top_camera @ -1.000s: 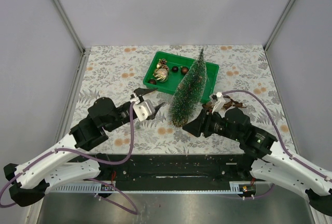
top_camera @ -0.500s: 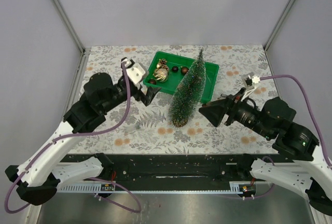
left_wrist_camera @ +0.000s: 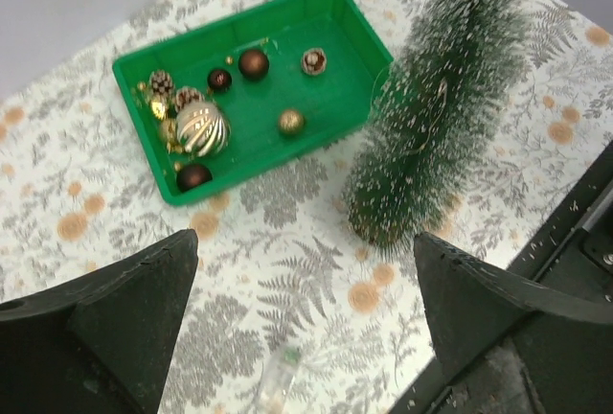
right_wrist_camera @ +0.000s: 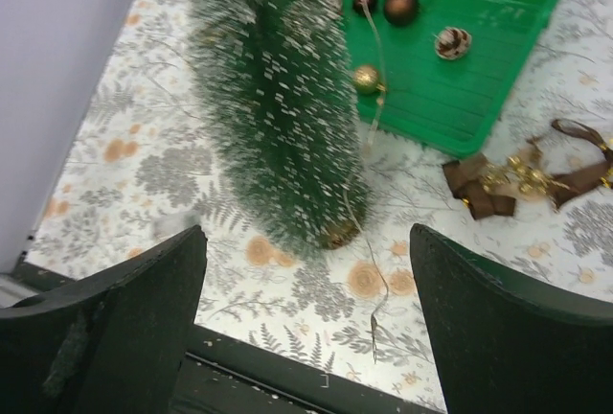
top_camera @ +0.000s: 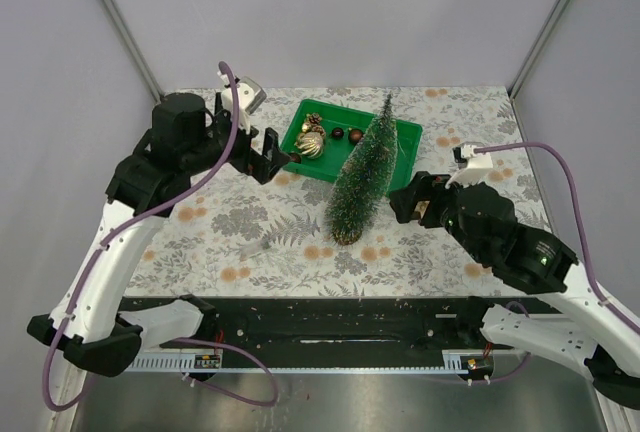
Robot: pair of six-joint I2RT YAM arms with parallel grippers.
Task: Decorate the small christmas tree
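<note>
The small christmas tree [top_camera: 362,177] stands upright on the floral cloth just in front of the green tray [top_camera: 403,141]; neither gripper touches it. In the tray [left_wrist_camera: 326,59] lie a ribbed gold ball [left_wrist_camera: 202,126], dark red balls [left_wrist_camera: 254,62] and pine cones [left_wrist_camera: 161,81]. A thin gold string [right_wrist_camera: 369,98] hangs down the tree [right_wrist_camera: 287,98] and trails onto the cloth. My left gripper [top_camera: 275,152] hovers open left of the tray, nothing between its fingers [left_wrist_camera: 144,309]. To the right of the tree my right gripper [top_camera: 410,197] is open and empty too.
A brown ribbon with gold beads [right_wrist_camera: 522,179] lies on the cloth right of the tree, beside the tray [right_wrist_camera: 479,11]. A small clear object [left_wrist_camera: 278,376] rests on the cloth below the left gripper [left_wrist_camera: 306,318]. The black table edge [right_wrist_camera: 287,376] runs under the right gripper [right_wrist_camera: 306,309].
Both grippers have opened and pulled up and away from the tree. The left arm swung back and left toward the tray; the right arm backed off to the right.
</note>
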